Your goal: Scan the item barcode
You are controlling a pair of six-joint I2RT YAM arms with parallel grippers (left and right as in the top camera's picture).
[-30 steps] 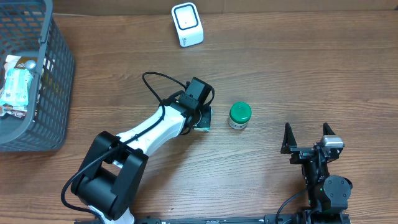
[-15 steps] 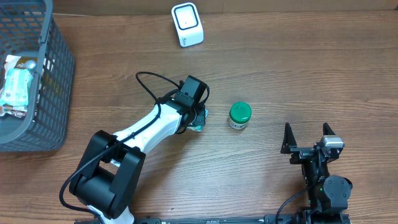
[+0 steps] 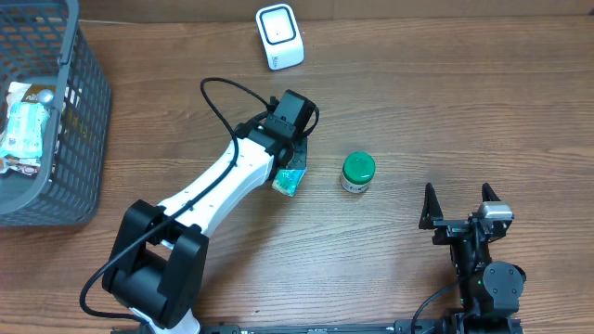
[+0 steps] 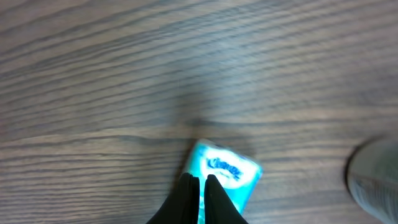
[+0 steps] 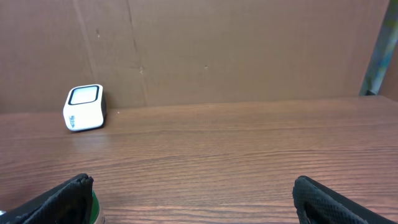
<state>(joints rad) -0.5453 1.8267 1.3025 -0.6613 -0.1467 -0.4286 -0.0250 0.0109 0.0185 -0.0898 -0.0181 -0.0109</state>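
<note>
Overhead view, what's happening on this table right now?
The left claw is nearly shut and empty above a small teal tissue packet over the wooden table, short of the white box-shaped barcode scanner at the far edge. The right claw sits open and idle. A green-lidded jar stands beside the packet.

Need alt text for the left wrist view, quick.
The left gripper hovers over a teal Kleenex tissue pack, jaws nearly closed, with the wooden table behind it. A blurred round object shows at the right edge.

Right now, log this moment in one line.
left gripper nearly shut, empty, above tissue pack | right gripper open, empty | scanner at far edge, unreached
</note>
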